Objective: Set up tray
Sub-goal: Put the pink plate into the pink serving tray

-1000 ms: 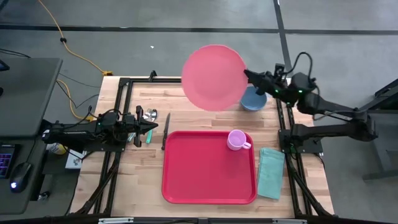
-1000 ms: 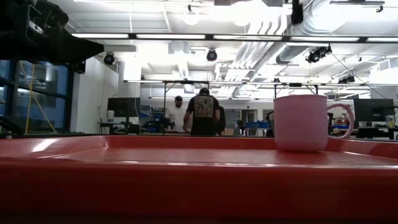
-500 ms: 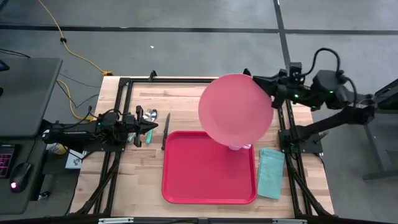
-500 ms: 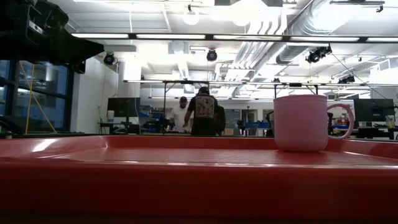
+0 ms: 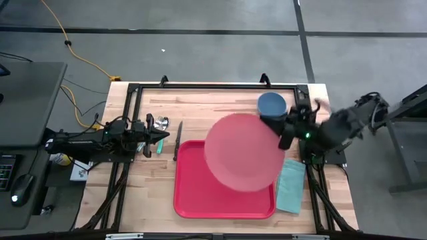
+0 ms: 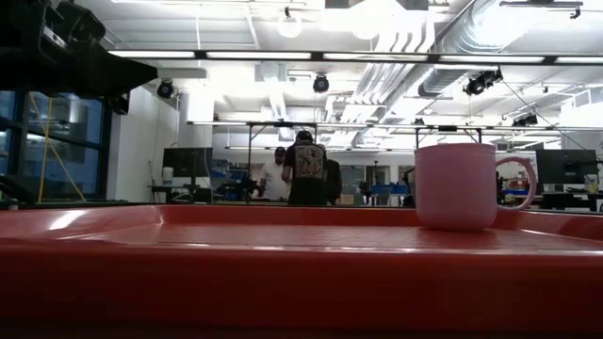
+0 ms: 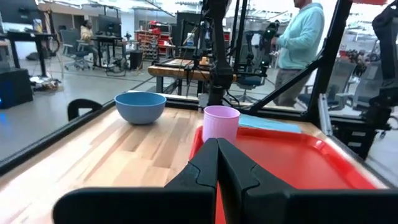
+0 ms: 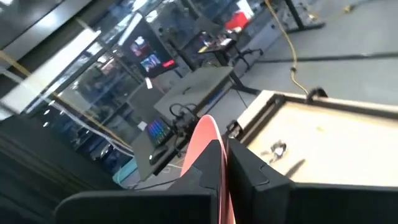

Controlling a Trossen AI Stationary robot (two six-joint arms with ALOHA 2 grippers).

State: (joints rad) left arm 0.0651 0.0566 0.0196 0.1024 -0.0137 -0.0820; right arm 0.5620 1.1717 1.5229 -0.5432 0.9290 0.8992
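Red tray (image 5: 200, 193) lies flat on wooden table (image 5: 207, 113), near front edge at centre. Right gripper (image 5: 285, 132) clamps rim of round pink plate (image 5: 241, 152), held above tray's right half. Pink mug (image 6: 457, 185) stands on tray. Blue bowl (image 5: 271, 104) behind tray. Left gripper (image 5: 159, 137) fingers closed, empty, over table's left side.

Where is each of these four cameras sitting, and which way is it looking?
High: overhead, looking down on the tray, both arms, the right gripper holding the pink plate.
Low: at tray level, facing the room; shows the pink mug.
Left wrist: past the left gripper, shares that mug.
Right wrist: along its fingers clamping the plate.
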